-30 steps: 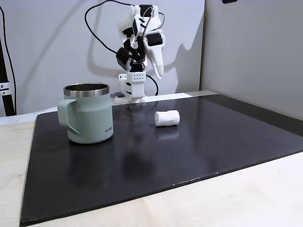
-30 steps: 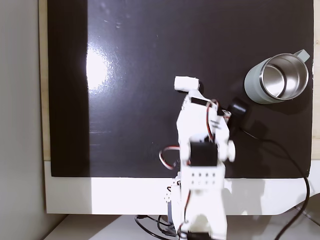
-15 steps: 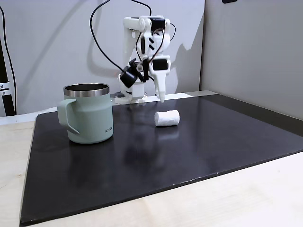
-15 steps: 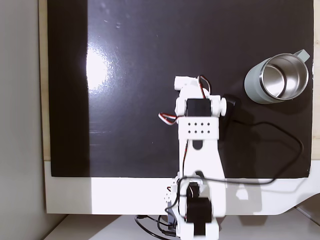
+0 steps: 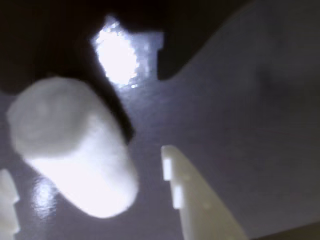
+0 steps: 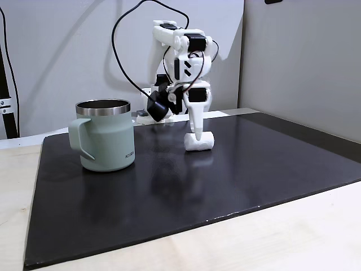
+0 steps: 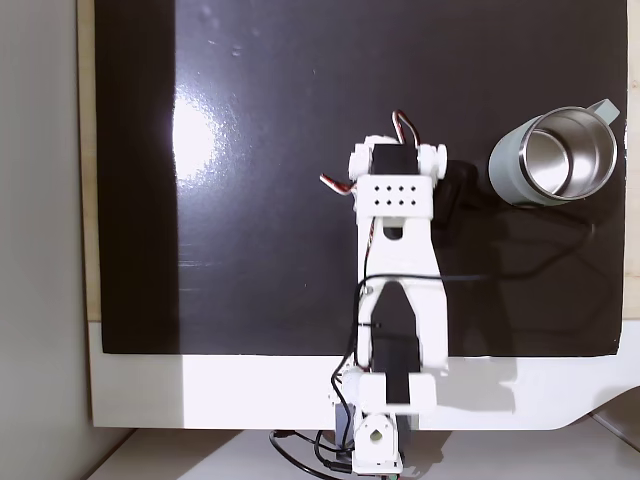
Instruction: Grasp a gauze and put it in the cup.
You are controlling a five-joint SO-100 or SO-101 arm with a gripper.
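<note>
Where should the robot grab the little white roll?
Probably around its middle, from above, one finger on each long side. The gauze lies on its side on the black mat, so its rounded flanks are free. In the wrist view the open gripper has a finger on either side of it, apparently not touching yet.

The arm [image 6: 183,56] is made of white plastic links with black servo blocks between them. A black cable [image 6: 121,42] is looped behind it, and thin red wires [image 7: 335,182] are seen. A plate with small holes [image 7: 397,195] is fitted near the pale pointed tool [image 5: 90,200].
</note>
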